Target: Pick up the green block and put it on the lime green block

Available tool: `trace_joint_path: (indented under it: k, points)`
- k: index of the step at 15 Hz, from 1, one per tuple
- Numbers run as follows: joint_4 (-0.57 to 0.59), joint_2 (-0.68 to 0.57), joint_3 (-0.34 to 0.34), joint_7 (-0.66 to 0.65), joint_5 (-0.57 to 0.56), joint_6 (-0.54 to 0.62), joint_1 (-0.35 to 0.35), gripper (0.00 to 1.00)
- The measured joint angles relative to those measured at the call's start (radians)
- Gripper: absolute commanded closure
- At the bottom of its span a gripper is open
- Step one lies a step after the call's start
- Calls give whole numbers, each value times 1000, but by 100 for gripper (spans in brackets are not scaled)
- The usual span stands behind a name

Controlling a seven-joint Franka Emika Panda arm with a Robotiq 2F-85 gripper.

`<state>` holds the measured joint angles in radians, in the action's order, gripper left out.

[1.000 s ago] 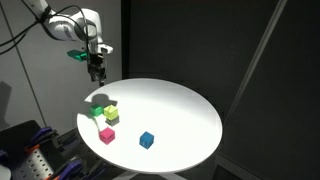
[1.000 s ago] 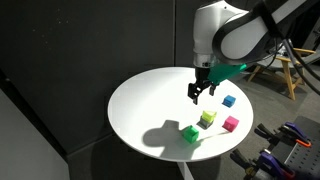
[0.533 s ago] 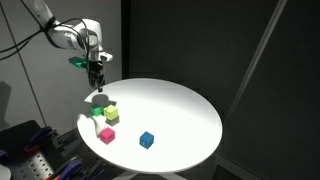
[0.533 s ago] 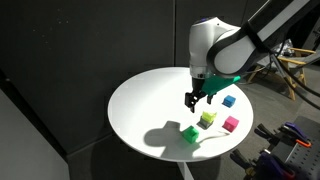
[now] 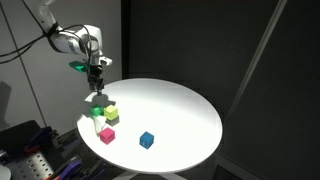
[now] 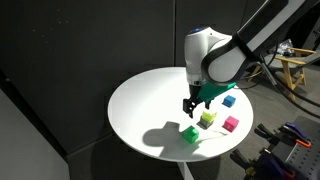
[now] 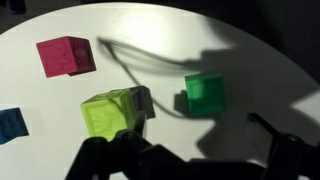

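Claw (image 6: pixel 189 106), jaws spread, hovers above green block (image 6: pixel 190 133).

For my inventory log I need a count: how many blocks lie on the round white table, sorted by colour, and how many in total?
green block: 1
lime green block: 1
pink block: 1
blue block: 1
grey block: 1
Total: 5 blocks

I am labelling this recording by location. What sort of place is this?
Probably a robotics lab: a black backdrop behind a round white table, a robot arm over it, and cabled equipment beside.
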<state>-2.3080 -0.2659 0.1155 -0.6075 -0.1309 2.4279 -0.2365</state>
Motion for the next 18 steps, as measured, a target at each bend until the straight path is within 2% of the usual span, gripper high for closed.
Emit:
trace_joint_path:
  k: [9,18]
  points:
    - [0,-3,-2,0,0,5,-4,0]
    - [-1,-69,-20,0,0,106,-22,0]
